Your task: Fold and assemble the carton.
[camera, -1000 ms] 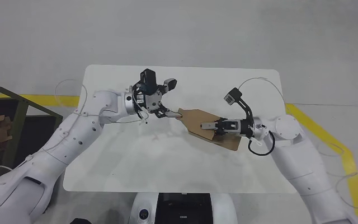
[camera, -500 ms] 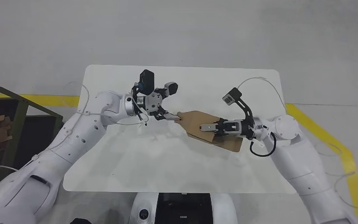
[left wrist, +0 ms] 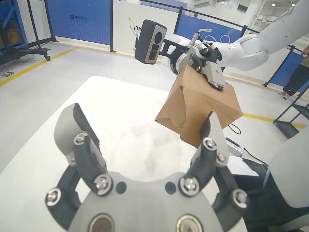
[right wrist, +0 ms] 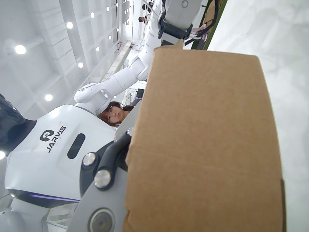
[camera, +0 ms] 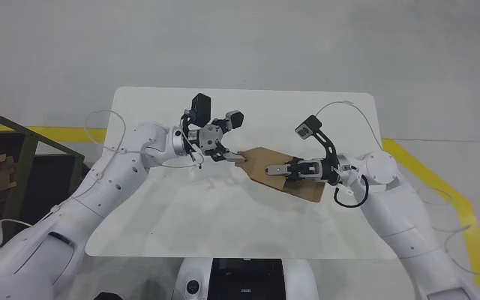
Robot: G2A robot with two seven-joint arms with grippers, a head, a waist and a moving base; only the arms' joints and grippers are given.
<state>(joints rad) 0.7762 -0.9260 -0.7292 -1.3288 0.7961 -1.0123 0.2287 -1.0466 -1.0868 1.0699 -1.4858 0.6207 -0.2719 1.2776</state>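
While my right gripper point(camera: 274, 169) pinches the carton point(camera: 283, 171) from its right end, one finger lies flat along the top face and the other is hidden behind the cardboard. I hold the brown carton off the white table point(camera: 150, 112), over the middle and a little right of centre. Its long side slants from far left to near right. The left end shows creased flaps folded inward, seen plainly from my left wrist point(left wrist: 200, 102). From my right wrist, one broad face of it point(right wrist: 205, 134) stands close in front.

My left gripper point(camera: 231, 138) sits just left of the carton with its fingers spread wide. The nearer fingertip point(left wrist: 212, 121) rests against the carton's left corner, and the farther finger stands apart from it.
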